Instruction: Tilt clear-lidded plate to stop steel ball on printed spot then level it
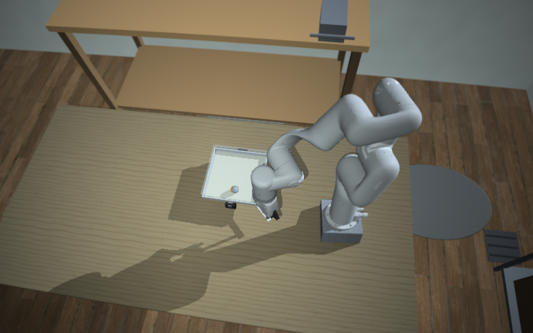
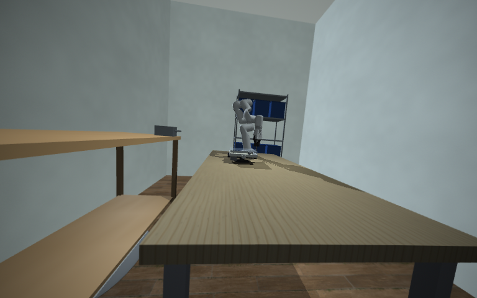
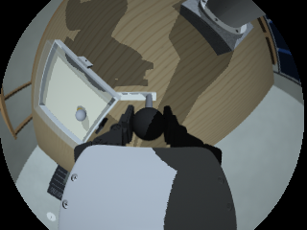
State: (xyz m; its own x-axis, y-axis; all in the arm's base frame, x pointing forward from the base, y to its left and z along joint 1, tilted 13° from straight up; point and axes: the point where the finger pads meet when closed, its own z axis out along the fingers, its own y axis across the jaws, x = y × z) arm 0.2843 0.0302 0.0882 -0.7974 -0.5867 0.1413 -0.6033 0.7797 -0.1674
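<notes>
The square white plate with a clear lid (image 1: pixel 234 174) sits on the table beside my arm. The steel ball (image 1: pixel 234 189) rests near the plate's front edge, partly covering the yellow printed spot (image 1: pixel 231 188). In the wrist view the plate (image 3: pixel 73 92) is at the left with the ball (image 3: pixel 81 114) inside. My gripper (image 3: pixel 149 114) is shut on a black round knob (image 3: pixel 149 123) at the plate's near right corner, on a pale handle bar (image 3: pixel 137 96). The gripper also shows in the top view (image 1: pixel 273 215). From the low camera the plate (image 2: pixel 242 153) is too small to judge its tilt.
A small black block (image 1: pixel 230 205) sits at the plate's front edge, under it. My arm's base (image 1: pixel 341 227) stands to the right. A wooden workbench (image 1: pixel 220 46) with a grey box (image 1: pixel 333 19) stands behind the table. A blue shelf rack (image 2: pixel 267 119) is behind the arm.
</notes>
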